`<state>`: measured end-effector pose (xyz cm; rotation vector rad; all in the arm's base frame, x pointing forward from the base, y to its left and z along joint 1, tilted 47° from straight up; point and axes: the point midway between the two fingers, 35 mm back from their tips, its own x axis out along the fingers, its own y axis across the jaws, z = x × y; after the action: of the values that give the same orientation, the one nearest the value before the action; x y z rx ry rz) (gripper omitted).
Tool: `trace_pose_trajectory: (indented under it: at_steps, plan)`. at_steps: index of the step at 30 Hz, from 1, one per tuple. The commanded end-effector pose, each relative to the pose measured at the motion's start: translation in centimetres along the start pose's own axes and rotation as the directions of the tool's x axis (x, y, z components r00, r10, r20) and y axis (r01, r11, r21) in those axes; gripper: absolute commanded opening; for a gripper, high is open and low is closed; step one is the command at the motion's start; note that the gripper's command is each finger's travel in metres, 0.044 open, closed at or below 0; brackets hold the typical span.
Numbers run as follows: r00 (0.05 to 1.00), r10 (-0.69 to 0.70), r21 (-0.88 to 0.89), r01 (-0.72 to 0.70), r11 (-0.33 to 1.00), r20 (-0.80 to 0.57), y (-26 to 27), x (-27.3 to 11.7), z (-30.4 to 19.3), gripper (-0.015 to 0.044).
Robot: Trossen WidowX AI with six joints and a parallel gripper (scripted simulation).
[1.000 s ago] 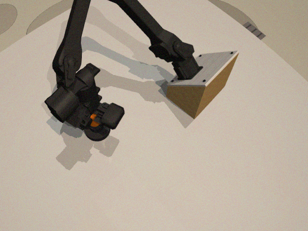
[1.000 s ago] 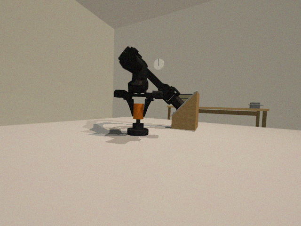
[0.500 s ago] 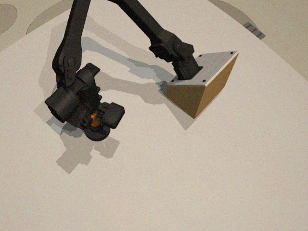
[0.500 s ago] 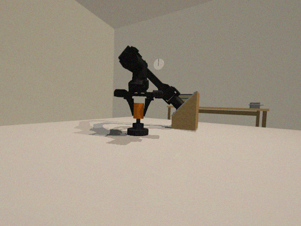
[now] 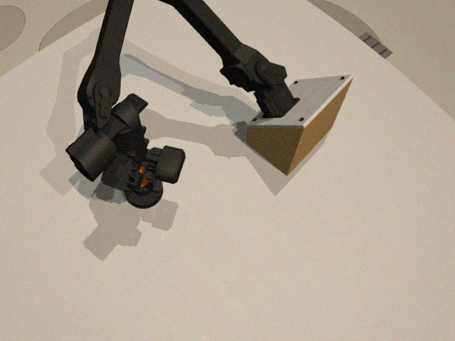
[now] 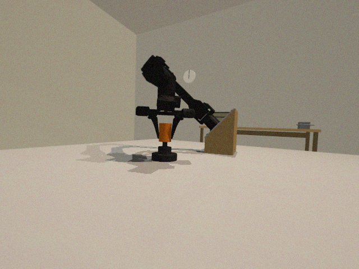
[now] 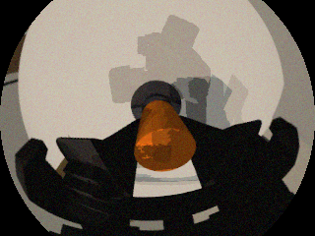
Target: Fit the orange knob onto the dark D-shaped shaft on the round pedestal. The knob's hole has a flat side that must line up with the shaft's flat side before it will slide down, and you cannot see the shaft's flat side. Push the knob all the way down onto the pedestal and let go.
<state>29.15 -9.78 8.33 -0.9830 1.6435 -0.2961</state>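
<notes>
The orange knob (image 5: 144, 182) (image 6: 165, 132) (image 7: 164, 143) is upright between the fingers of my gripper (image 6: 165, 137) (image 7: 159, 121), which is shut on it. The dark round pedestal (image 5: 146, 201) (image 6: 164, 157) (image 7: 142, 94) stands on the table below the knob. In the exterior view a short length of the dark shaft (image 6: 165, 144) shows between the knob's lower end and the pedestal's raised middle, so the knob sits high, at the shaft's top. Whether the shaft's tip is inside the hole is hidden, and so are both flat sides.
The arm's wedge-shaped wooden base block (image 5: 319, 128) (image 6: 221, 139) stands right of the pedestal in the top and exterior views. The arm reaches from it over the table (image 5: 257, 275) (image 6: 202, 208). A second table (image 6: 275, 129) stands far behind, by the wall.
</notes>
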Motion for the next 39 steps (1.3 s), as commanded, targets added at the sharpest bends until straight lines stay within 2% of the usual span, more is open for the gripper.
trace_pose_trajectory:
  at_steps: [1, 14, 22, 39]
  plan:
    - [1.0, -0.003, -0.007, 0.003, 1.0, 0.0, -0.02, 0.02, 0.01, 0.0]
    - [1.0, -0.003, -0.016, 0.003, 1.0, 0.0, -0.06, -0.38, -0.03, 0.0]
    - [1.0, -0.003, -0.215, 0.003, 0.977, 0.0, -0.13, -0.16, 0.03, 0.0]
    - [1.0, -0.003, -0.215, 0.003, 0.977, 0.0, 0.0, -0.07, -0.01, 0.0]
